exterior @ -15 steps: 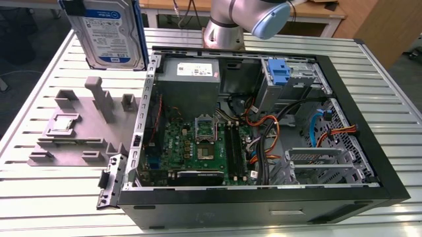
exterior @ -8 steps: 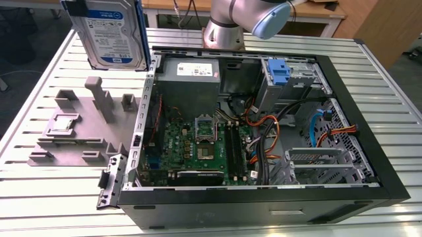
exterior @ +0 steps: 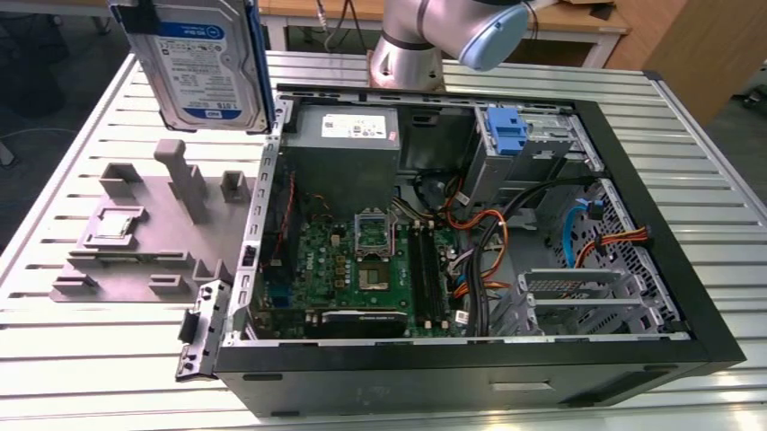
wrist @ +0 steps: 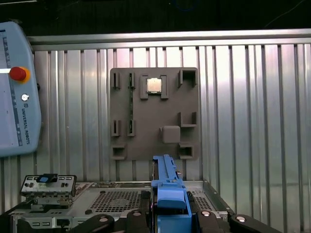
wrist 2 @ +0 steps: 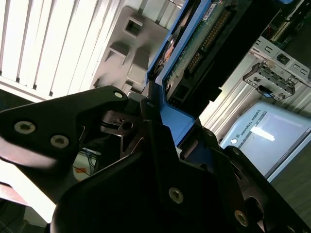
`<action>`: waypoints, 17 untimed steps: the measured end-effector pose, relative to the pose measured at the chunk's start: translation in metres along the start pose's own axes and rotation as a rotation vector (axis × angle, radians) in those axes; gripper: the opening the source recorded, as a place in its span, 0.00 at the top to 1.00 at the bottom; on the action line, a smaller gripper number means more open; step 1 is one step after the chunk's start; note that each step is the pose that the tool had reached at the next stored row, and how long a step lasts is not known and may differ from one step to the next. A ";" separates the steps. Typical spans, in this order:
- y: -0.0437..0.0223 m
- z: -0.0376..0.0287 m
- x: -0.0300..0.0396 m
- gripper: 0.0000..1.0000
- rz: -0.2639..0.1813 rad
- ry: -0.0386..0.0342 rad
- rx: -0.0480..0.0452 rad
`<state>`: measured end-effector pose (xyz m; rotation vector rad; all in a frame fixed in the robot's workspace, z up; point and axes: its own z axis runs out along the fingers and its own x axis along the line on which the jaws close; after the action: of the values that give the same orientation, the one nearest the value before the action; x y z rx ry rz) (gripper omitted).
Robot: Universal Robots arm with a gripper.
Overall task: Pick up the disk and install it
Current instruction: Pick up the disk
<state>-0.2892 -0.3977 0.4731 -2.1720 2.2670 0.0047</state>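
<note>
Holding the disk (exterior: 198, 63) aloft, gripper (wrist: 169, 218) closed on its edge, above table (exterior: 96, 359)

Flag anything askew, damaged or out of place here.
Nothing stands out. The gripper holds the disk upright in the air near the grey fixture tray and the open computer case; nothing looks spilled or broken.

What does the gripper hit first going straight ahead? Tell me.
Probably the grey fixture plate, at its edge nearest the computer case; depth is unclear. The gripper holds the disk.
</note>
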 end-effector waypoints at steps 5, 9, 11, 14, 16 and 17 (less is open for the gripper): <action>-0.0084 0.0000 0.0015 0.63 0.000 0.0010 0.0001; -0.0181 0.0000 0.0013 0.63 0.000 0.0010 0.0000; -0.0225 0.0000 0.0012 0.63 0.000 0.0011 0.0000; -0.0294 0.0000 0.0010 0.63 0.000 0.0011 0.0000; -0.0337 0.0000 0.0009 0.63 0.000 0.0011 0.0000; -0.0355 -0.0001 0.0008 0.63 0.000 0.0011 0.0000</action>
<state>-0.2538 -0.4000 0.4732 -2.1724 2.2677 0.0035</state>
